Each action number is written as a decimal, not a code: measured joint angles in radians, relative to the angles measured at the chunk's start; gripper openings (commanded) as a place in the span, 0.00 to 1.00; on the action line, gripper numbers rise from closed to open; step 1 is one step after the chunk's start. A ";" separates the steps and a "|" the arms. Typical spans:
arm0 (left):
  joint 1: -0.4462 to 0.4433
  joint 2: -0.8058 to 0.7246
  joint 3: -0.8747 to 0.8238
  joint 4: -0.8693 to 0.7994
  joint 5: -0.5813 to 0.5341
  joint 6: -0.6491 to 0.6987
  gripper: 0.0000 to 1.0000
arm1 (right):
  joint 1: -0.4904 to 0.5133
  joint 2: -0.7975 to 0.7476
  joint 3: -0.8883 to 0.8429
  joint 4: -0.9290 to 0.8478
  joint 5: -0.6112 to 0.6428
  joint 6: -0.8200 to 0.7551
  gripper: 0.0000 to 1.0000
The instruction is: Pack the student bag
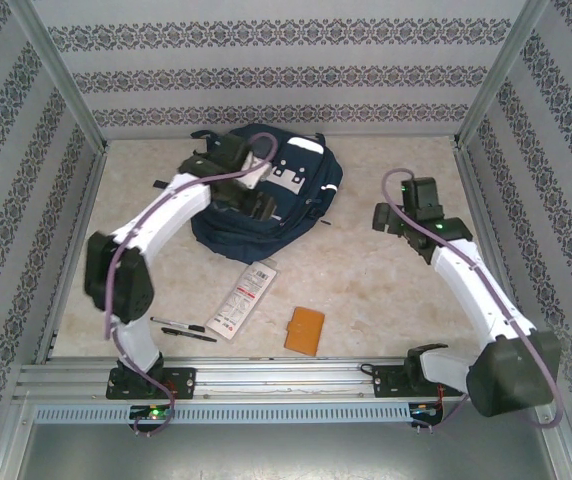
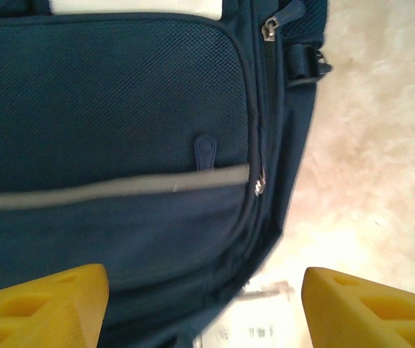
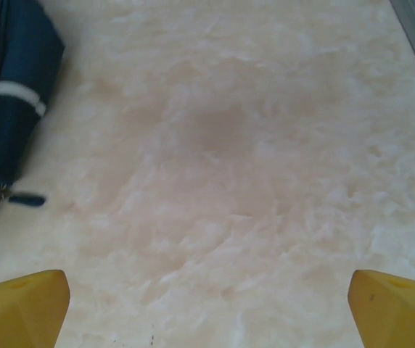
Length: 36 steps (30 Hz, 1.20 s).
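Note:
The student bag, a large navy backpack with white patches, lies flat at the back middle of the table. My left gripper hovers over its front pocket. In the left wrist view the bag's mesh pocket and grey stripe lie under the open gripper, whose yellow fingertips stand wide apart with nothing gripped. My right gripper hangs over bare table to the right of the bag. In the right wrist view it is open, with the bag's edge at far left.
A white packaged item lies just in front of the bag; its top end peeks out beside the bag's lower edge. An orange booklet and two dark pens lie near the front edge. Patterned walls enclose the table.

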 measured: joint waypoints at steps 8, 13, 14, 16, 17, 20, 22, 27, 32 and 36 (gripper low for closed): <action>-0.122 0.371 0.337 -0.077 -0.225 -0.059 0.68 | -0.053 0.046 -0.025 0.055 -0.152 0.020 0.98; -0.114 0.487 0.481 -0.184 -0.312 -0.139 0.29 | -0.037 0.072 -0.025 0.077 -0.216 0.009 0.97; -0.114 0.489 0.482 -0.193 -0.316 -0.145 0.18 | -0.028 0.074 -0.025 0.084 -0.223 0.004 0.97; -0.113 0.490 0.489 -0.214 -0.317 -0.154 0.00 | -0.002 0.085 -0.024 0.100 -0.236 -0.013 0.95; -0.112 0.490 0.496 -0.222 -0.312 -0.153 0.00 | 0.012 0.095 -0.022 0.108 -0.244 -0.026 0.95; -0.109 0.489 0.532 -0.253 -0.283 -0.158 0.00 | 0.053 0.144 -0.005 0.132 -0.297 -0.086 0.94; -0.106 0.480 0.554 -0.270 -0.241 -0.159 0.00 | 0.075 0.183 0.012 0.153 -0.365 -0.167 0.98; -0.094 0.402 0.561 -0.298 -0.181 -0.143 0.00 | 0.121 0.285 0.094 0.173 -0.552 -0.456 0.86; -0.087 0.334 0.561 -0.340 -0.125 -0.127 0.00 | 0.073 0.488 0.352 0.096 -0.728 -0.619 0.67; -0.081 0.322 0.563 -0.356 -0.061 -0.128 0.00 | 0.033 0.647 0.549 -0.015 -0.834 -0.698 0.62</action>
